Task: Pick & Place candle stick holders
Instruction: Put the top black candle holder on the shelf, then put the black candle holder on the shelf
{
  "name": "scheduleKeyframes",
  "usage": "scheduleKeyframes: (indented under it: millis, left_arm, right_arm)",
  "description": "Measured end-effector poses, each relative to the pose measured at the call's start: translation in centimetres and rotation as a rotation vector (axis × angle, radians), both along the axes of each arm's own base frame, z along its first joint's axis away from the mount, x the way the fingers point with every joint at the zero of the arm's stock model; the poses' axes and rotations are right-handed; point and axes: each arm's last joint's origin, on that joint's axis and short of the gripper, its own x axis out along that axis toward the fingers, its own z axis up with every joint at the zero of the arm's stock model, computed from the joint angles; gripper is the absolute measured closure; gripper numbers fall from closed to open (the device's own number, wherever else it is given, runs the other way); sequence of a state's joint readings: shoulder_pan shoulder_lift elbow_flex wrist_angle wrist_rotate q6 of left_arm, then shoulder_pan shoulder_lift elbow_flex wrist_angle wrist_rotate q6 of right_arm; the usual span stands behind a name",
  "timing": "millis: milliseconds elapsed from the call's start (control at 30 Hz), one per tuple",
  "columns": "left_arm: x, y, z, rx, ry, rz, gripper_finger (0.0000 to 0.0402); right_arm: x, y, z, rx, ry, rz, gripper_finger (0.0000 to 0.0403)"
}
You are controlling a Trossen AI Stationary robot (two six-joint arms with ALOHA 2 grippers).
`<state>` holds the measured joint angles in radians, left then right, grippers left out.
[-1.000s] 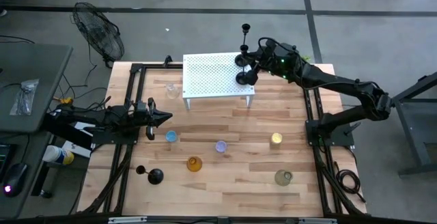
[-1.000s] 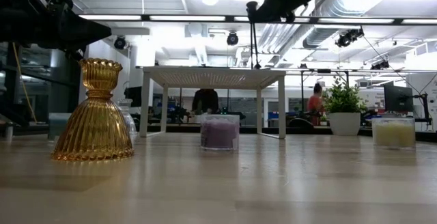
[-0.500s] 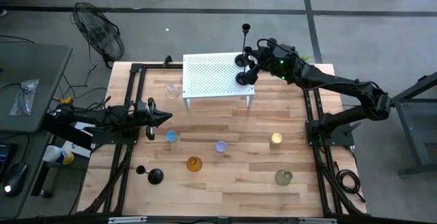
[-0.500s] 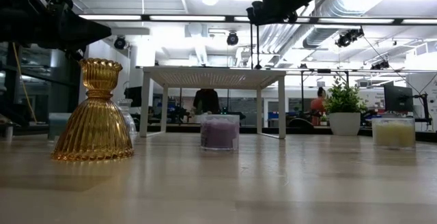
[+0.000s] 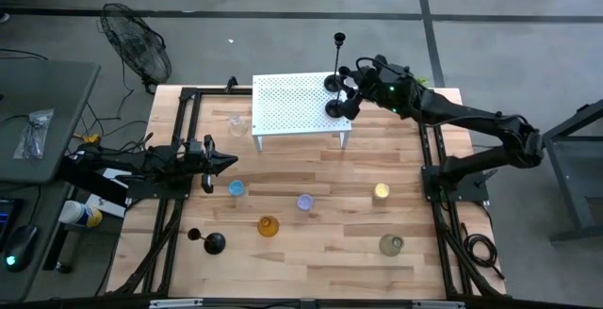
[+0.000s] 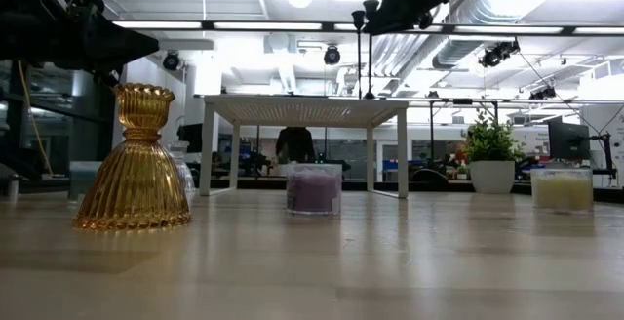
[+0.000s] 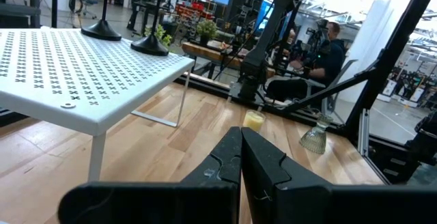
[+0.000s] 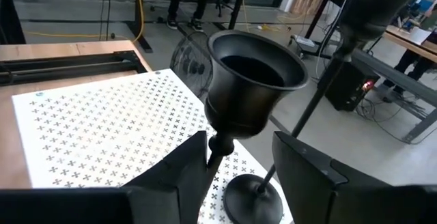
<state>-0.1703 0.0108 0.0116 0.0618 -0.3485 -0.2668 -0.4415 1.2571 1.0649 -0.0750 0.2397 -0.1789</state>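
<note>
Straddling a slim black metal candlestick (image 8: 254, 80) on the white perforated stand (image 5: 283, 107), far right — right gripper (image 8: 240, 157) fingers apart, likely releasing. Left gripper (image 7: 241, 157) waits near-left, pinched together, empty.

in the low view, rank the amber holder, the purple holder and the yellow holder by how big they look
1. Amber holder, by far the largest in the picture; it also stands nearest the camera, which inflates it.
2. Purple holder and yellow holder: they look about alike, so no ranking between them.

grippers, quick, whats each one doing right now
Left gripper: shut, empty, well above the table.
Right gripper: open around the black candlestick stem on the white perforated stand, not clamped.
</note>
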Motion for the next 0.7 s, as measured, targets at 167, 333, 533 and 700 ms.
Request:
scheduleKeyframes:
  millis: [167, 333, 533, 700]
  left_arm:
    - [0.0, 0.0, 0.0, 0.000, 0.000, 0.000, 0.0401]
    - [0.0, 0.0, 0.0, 0.000, 0.000, 0.000, 0.0401]
    - [0.0, 0.0, 0.0, 0.000, 0.000, 0.000, 0.0401]
    - [0.0, 0.0, 0.0, 0.000, 0.000, 0.000, 0.0401]
  right_arm:
    - [-0.1, 0.5, 0.3, -0.001, -0.007, -0.010, 0.0241]
    - [-0.7, 1.3, 0.3, 0.011, 0.029, -0.056, 0.0241]
    - [-1.3, 2.7, 0.5, 0.048, 0.051, -0.027, 0.0241]
    - [-1.5, 4.7, 0.6, 0.083, 0.069, 0.096, 0.0242]
